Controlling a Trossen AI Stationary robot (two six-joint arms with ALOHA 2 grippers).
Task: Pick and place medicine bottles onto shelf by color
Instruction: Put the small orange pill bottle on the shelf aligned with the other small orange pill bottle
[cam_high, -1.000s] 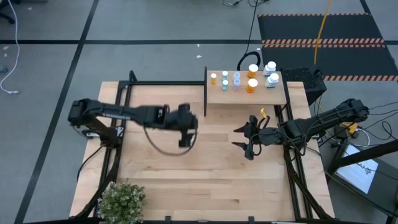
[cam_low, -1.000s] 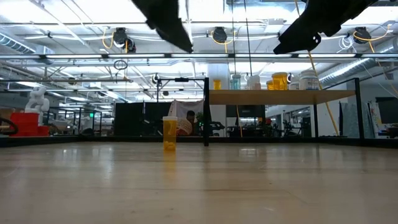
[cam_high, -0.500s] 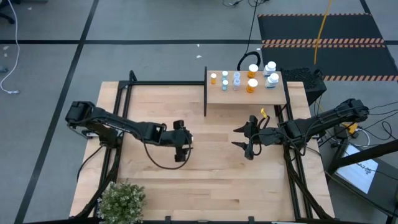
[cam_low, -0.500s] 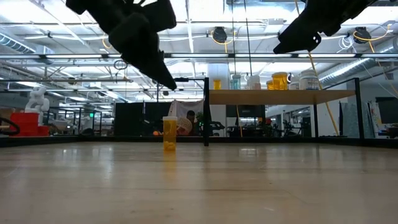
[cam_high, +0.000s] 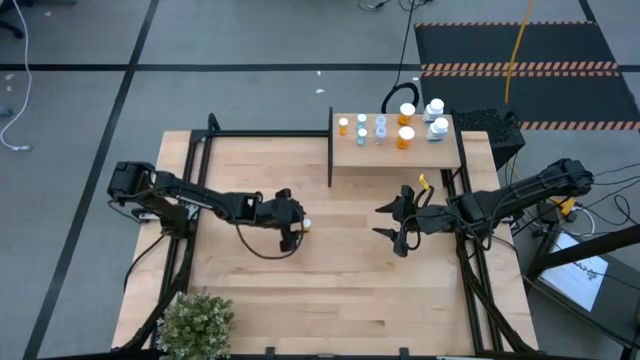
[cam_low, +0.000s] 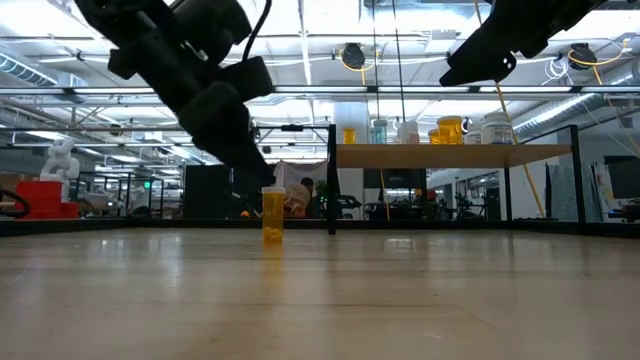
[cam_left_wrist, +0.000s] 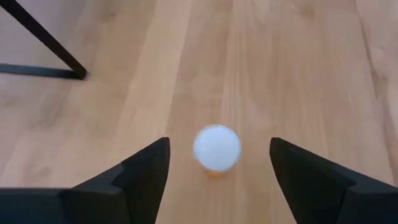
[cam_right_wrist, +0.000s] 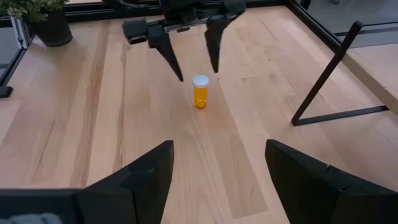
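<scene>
One orange medicine bottle (cam_high: 305, 223) with a white cap (cam_left_wrist: 216, 147) stands upright on its base on the tabletop, left of the table's middle. My left gripper (cam_high: 296, 227) is open, slanting down at the bottle from the table's left. Its two fingers (cam_right_wrist: 176, 67) stand on either side of the cap and just above it, without touching. My right gripper (cam_high: 396, 221) hangs open above the table's right half with nothing between its fingers. The shelf (cam_high: 420, 152) at the far side carries several orange and pale blue bottles (cam_high: 380, 127).
A black upright edge (cam_high: 330, 150) bounds the shelf's left side, with a black frame along the table's far and side edges. A potted plant (cam_high: 195, 320) stands at the near left corner. Bare wood lies between the standing bottle and the shelf.
My left gripper has come down from high above the table to just over the orange bottle's cap, drawing slightly toward the table's left edge. The bottle has stayed where it stood.
</scene>
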